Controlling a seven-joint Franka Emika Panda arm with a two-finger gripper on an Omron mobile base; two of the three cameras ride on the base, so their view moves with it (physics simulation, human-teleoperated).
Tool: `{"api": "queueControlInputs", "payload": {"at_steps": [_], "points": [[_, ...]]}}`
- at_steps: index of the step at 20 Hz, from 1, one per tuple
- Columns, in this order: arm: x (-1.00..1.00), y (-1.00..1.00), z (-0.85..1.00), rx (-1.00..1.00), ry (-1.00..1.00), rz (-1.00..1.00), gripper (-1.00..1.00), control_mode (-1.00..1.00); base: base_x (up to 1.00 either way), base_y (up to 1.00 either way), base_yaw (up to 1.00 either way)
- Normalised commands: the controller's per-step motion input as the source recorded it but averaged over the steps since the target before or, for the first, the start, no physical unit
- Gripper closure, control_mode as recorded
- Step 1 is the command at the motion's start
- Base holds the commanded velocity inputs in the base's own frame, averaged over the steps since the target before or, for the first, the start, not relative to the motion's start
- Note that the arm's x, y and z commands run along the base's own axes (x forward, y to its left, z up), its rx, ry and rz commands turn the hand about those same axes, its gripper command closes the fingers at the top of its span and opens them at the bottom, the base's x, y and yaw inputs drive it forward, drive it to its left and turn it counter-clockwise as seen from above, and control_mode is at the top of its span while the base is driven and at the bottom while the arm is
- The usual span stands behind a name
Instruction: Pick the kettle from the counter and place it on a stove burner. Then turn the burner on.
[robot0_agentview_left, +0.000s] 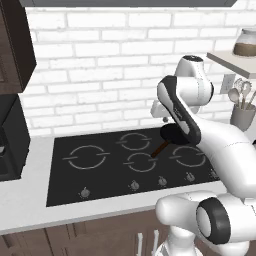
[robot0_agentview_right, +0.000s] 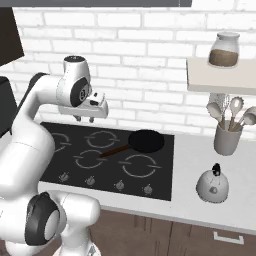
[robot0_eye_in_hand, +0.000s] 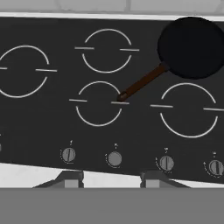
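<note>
Kettle (robot0_agentview_right: 213, 185) sits on the counter (robot0_agentview_right: 200, 155) to the right of the stove (robot0_agentview_right: 75, 150), near the front edge, upright, well apart from the gripper (robot0_agentview_right: 84, 119). It's a small squat dome, shiny silver-white, with a dark knob on top and a small round dark mark on its side. Just behind it stands a grey utensil holder (robot0_agentview_right: 227, 138) with spoons; above that, a shelf (robot0_agentview_right: 220, 75) carrying a glass jar (robot0_agentview_right: 224, 50) of brown contents.

Gripper hangs above the middle of the cooktop, pointing down, fingers (robot0_eye_in_hand: 70, 178) apart with nothing between them; empty.

Black frying pan (robot0_agentview_right: 146, 141) rests on the rear right of the glass, its brown handle (robot0_eye_in_hand: 142, 82) angled toward the front centre ring (robot0_eye_in_hand: 99, 103). Largest ring (robot0_agentview_left: 87, 157) is on the left side of the cooktop, bare. Row of silver knobs (robot0_eye_in_hand: 114, 158) runs along the front edge. Dark appliance (robot0_agentview_left: 12, 137) stands on the counter left of the stove, dark cabinet (robot0_agentview_left: 15, 45) above it. White brick wall (robot0_agentview_left: 100, 60) behind.
</note>
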Motion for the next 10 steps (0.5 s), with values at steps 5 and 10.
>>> {"api": "queueControlInputs", "payload": {"at_steps": [5,10], "points": [[-0.35,-0.04,-0.24,-0.01,-0.07,-0.06,-1.0,-1.0,0.0,0.0,0.0],[-0.72,-0.35,-0.15,0.0,-0.01,-0.18,-1.0,-1.0,0.0,0.0,0.0]]}}
